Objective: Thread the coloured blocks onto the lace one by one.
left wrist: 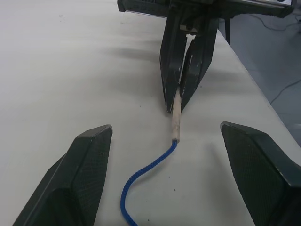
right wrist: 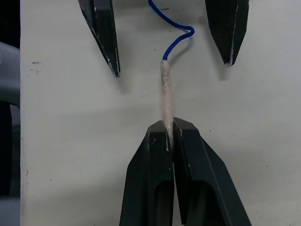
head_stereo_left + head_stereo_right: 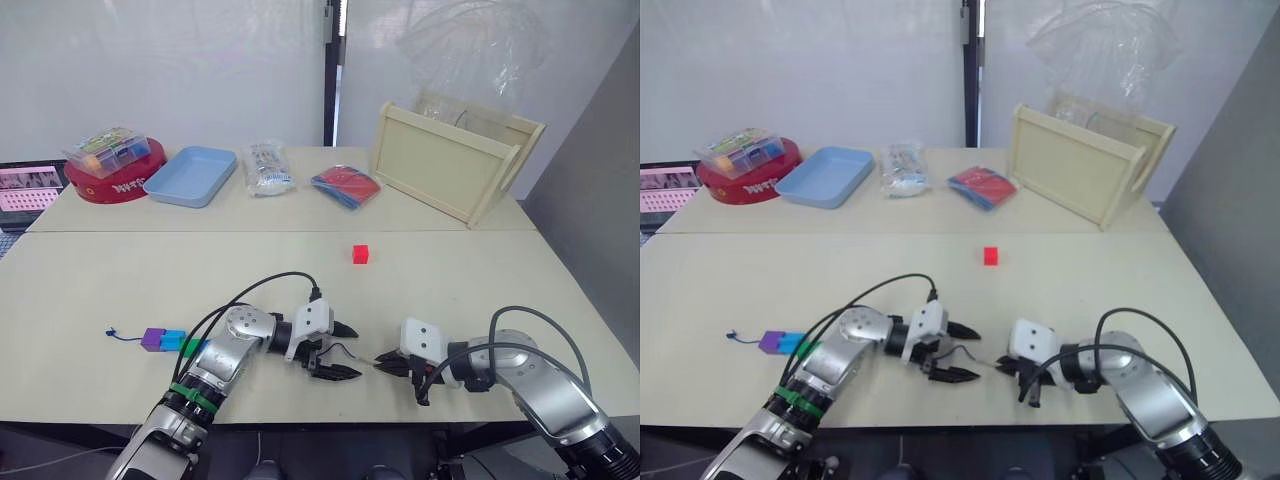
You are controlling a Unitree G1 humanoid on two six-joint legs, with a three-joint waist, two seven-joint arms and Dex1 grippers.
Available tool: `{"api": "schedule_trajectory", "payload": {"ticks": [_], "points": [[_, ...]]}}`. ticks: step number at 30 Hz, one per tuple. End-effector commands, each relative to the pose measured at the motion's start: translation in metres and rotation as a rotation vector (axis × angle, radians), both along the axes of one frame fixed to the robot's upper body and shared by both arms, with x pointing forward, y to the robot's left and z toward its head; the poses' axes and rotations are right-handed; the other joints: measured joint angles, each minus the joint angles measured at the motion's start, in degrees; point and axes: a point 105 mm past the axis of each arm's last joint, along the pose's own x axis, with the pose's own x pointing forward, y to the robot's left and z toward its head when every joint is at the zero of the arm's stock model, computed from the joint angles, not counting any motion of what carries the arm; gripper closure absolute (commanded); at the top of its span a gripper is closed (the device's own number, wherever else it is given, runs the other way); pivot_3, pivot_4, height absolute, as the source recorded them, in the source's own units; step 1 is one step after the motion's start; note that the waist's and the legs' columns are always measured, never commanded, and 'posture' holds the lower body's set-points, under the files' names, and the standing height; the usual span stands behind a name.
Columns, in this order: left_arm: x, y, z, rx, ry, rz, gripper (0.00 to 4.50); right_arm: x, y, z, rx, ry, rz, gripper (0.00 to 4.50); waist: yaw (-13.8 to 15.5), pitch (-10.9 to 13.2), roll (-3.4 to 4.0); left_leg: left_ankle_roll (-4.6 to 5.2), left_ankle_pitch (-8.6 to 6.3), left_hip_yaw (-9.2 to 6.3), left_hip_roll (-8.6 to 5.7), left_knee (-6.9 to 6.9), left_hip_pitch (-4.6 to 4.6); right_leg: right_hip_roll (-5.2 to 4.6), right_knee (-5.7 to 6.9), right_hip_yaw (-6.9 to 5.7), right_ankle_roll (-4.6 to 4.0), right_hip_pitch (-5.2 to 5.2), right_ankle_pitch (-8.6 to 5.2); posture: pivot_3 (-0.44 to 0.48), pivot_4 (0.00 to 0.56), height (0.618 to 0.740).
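The lace's stiff pale tip (image 2: 166, 94) is held just above the table, and my right gripper (image 2: 171, 125) is shut on its end. Its dark blue cord (image 1: 150, 165) trails back between the fingers of my left gripper (image 3: 352, 351), which stands open around it without touching. A purple block (image 3: 153, 339), a cyan block (image 3: 173, 341) and a green block (image 3: 192, 347) sit in a row at the near left, beside my left forearm. The small knot (image 3: 112, 331) lies just left of them. A red cube (image 3: 361, 254) rests alone mid-table, beyond both grippers.
Along the far side are a red tin (image 3: 110, 182) with a clear box of pieces, a blue tray (image 3: 190, 175), a plastic bag (image 3: 267, 167), a red and blue packet (image 3: 345, 187) and a wooden crate (image 3: 455, 160). Both grippers are close to the table's front edge.
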Motion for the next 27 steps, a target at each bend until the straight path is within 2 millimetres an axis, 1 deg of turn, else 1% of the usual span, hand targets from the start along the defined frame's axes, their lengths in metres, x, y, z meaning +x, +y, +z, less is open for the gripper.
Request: {"api": "schedule_trajectory", "payload": {"ticks": [1, 5, 7, 9, 15, 21, 23, 24, 27], "points": [[0.000, -0.004, 0.004, -0.013, -0.025, -0.021, 1.78, -0.001, 0.000, 0.009, 0.001, -0.036, 0.002, 4.50, -0.01, 0.00, 0.00, 0.00, 0.00, 0.00, 0.00, 0.00, 0.00, 0.00, 0.00, 0.00, 0.00, 0.00, 0.00, 0.000, 0.150, 0.740], [-0.001, -0.005, 0.003, -0.007, -0.023, -0.026, 3.18, 0.000, 0.001, 0.008, 0.001, -0.035, -0.001, 4.50, 0.00, 0.00, 0.00, 0.00, 0.00, 0.00, 0.00, 0.00, 0.00, 0.00, 0.01, 0.00, 0.00, 0.00, 0.00, 0.000, 0.150, 0.740], [-0.001, -0.006, 0.002, -0.008, -0.018, -0.025, 3.76, 0.000, 0.001, 0.009, 0.002, -0.035, -0.001, 4.50, -0.01, 0.00, 0.00, 0.00, 0.00, 0.00, 0.00, 0.00, 0.01, 0.01, 0.01, 0.00, 0.00, 0.00, 0.00, 0.000, 0.150, 0.740], [-0.001, -0.007, 0.003, -0.015, -0.012, -0.023, 4.46, -0.001, 0.001, 0.009, 0.002, -0.034, -0.001, 4.50, 0.00, 0.00, 0.00, 0.00, 0.00, 0.00, 0.00, 0.00, 0.01, 0.00, 0.01, 0.00, 0.00, 0.00, 0.00, 0.000, 0.150, 0.740], [-0.001, -0.009, 0.008, -0.043, -0.003, -0.013, 4.49, -0.001, 0.000, 0.007, -0.005, -0.029, -0.002, 4.50, 0.00, 0.00, 0.00, 0.00, 0.00, 0.00, 0.00, 0.00, 0.01, 0.00, 0.01, 0.00, 0.00, 0.00, 0.00, 0.000, 0.150, 0.740], [-0.002, -0.008, 0.009, -0.053, 0.011, -0.015, 4.49, -0.003, 0.000, 0.005, -0.011, -0.018, 0.006, 4.50, -0.01, 0.00, 0.00, 0.00, 0.00, 0.00, 0.00, 0.00, 0.01, 0.00, 0.01, 0.00, 0.00, 0.00, 0.00, 0.000, 0.150, 0.740], [-0.002, -0.006, 0.008, -0.048, 0.011, -0.017, 4.49, -0.001, 0.001, 0.009, 0.024, -0.018, -0.025, 4.50, -0.01, 0.00, 0.00, 0.00, 0.00, 0.00, 0.00, 0.00, 0.01, 0.00, 0.01, 0.00, 0.00, 0.00, 0.00, 0.000, 0.150, 0.740], [-0.002, -0.005, 0.007, -0.046, 0.012, -0.014, 4.50, -0.001, 0.002, 0.012, 0.047, -0.012, -0.039, 3.80, 0.00, 0.00, 0.00, 0.00, 0.00, 0.00, 0.00, 0.00, 0.01, 0.01, 0.01, 0.00, 0.00, 0.00, 0.00, 0.000, 0.150, 0.740], [0.000, 0.000, 0.006, -0.035, 0.011, -0.002, 4.50, -0.001, 0.001, 0.017, 0.067, -0.026, -0.074, 2.83, -0.01, 0.00, 0.00, 0.00, 0.00, 0.00, 0.00, 0.00, 0.00, 0.00, 0.02, 0.00, 0.00, 0.00, 0.00, 0.000, 0.150, 0.740]]}}
